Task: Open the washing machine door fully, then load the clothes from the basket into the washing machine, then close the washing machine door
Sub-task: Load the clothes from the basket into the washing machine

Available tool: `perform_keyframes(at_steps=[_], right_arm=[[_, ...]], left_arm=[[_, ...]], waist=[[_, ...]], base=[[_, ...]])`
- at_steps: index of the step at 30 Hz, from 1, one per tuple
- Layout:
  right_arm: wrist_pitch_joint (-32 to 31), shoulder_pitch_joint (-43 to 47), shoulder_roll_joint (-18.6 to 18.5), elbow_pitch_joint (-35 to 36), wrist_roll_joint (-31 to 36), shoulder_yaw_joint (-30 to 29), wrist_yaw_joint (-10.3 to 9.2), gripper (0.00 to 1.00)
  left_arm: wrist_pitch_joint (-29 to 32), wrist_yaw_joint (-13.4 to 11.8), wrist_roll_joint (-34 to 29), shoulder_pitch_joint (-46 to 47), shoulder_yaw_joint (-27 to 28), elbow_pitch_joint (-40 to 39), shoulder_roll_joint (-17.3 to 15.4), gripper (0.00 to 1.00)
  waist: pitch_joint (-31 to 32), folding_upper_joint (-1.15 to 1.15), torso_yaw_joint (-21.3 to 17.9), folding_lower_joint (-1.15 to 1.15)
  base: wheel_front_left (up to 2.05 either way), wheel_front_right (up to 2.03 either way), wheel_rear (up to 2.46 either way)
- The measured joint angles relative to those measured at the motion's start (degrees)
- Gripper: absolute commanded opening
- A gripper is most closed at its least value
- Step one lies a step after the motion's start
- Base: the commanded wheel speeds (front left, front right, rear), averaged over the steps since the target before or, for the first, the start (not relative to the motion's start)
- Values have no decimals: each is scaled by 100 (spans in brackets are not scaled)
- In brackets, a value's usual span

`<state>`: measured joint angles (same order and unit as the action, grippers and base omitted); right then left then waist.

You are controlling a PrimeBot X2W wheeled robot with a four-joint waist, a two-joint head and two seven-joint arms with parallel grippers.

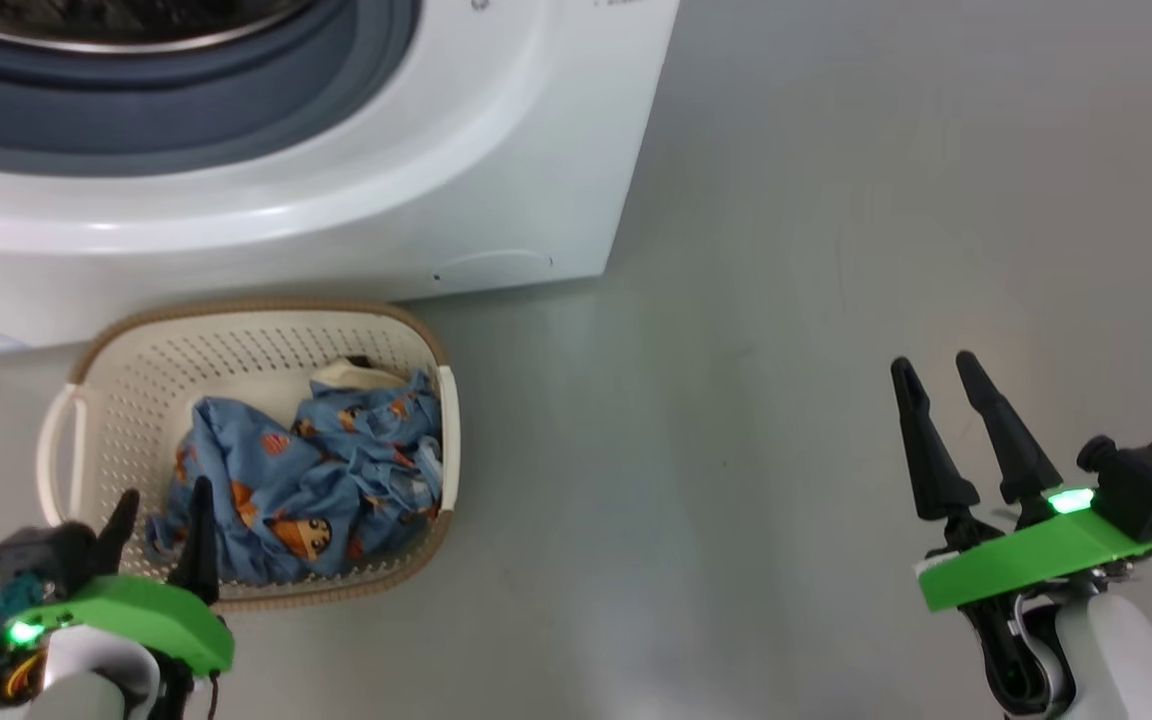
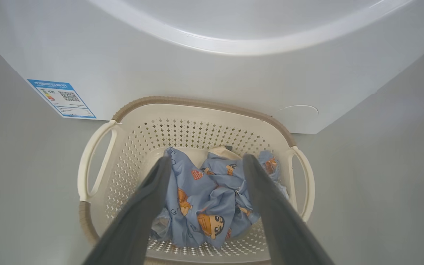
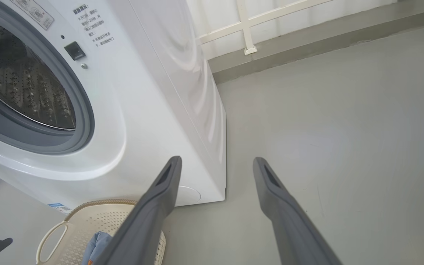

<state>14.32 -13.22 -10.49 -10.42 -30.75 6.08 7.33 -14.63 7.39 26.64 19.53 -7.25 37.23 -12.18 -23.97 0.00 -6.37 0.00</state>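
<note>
My left gripper [image 1: 164, 492] — fingers spread, empty, lower left by the basket [image 1: 266, 305]. My right gripper [image 1: 934, 360] likewise, lower right. Risk — a shallow pinch may drop the clothes [image 1: 316, 490], or tips may snag the perforations.

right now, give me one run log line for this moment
stage: loading not begun | washing machine: drum opening uncovered | clothes: in basket | left gripper: open, over basket | right gripper: open, over floor

The left gripper [image 1: 163, 497], two long dark tapered fingers on a bright green plastic wrist plate [image 1: 141, 612], sits low on the robot's left, fingers pointing forward and spread wide. The right gripper [image 1: 934, 362], built the same, is held well off to the right above its white forearm [image 1: 1121, 650], fingers also parted.
</note>
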Motion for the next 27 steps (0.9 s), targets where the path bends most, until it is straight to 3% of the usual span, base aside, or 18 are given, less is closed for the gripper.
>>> perform_keyframes(at_steps=[15, 27], right_arm=[[0, -631, 122, 182, 181, 73, 0, 100], [15, -1078, 191, 326, 198, 282, 0, 100]], left_arm=[[3, 1, 348, 1970, -1056, 2464, -207, 100], [795, 1, 620, 3023, -1633, 3307, -479, 100]], waist=[[-1215, 0, -148, 0], [-2061, 0, -268, 0]], base=[[0, 0, 0], [0, 0, 0]])
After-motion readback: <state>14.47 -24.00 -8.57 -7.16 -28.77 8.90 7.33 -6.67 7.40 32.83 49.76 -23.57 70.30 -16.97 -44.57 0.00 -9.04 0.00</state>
